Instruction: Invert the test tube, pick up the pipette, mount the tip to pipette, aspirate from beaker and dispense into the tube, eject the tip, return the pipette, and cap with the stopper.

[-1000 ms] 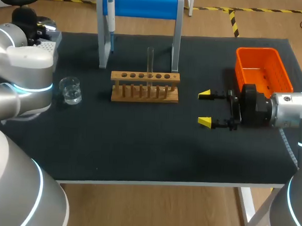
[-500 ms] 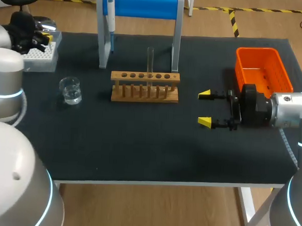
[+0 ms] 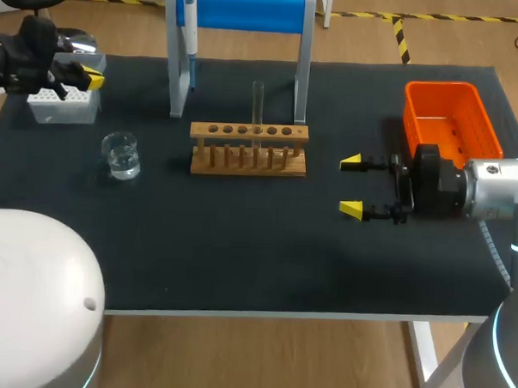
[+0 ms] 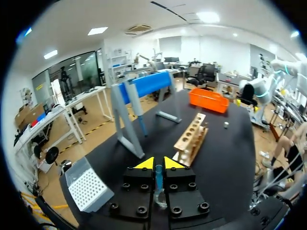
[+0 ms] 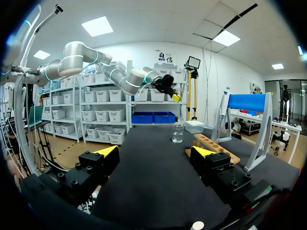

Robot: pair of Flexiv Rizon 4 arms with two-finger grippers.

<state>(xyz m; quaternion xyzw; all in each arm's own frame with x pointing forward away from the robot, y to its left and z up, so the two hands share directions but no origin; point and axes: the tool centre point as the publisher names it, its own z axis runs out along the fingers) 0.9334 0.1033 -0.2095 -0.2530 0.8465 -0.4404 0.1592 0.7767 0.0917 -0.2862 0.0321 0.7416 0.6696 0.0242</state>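
Tube [image 3: 258,104] upright in rack [image 3: 249,148], pipette [image 3: 189,28] on its stand [image 3: 241,11]; our right gripper [image 3: 351,186] hovers open and empty, while our left gripper [image 3: 90,75], closed by the tip box [image 3: 61,108], should stay closed on its blue tip while squarely meeting the pipette.

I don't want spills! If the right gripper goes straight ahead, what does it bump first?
The right gripper might clip the near end of the wooden rack; depth is unclear. Beyond stands the beaker.

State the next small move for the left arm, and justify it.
Probably ease the left end effector from near the tip box toward the pipette hanging on the blue stand: it is nearest, and the right end effector sits open far from it.
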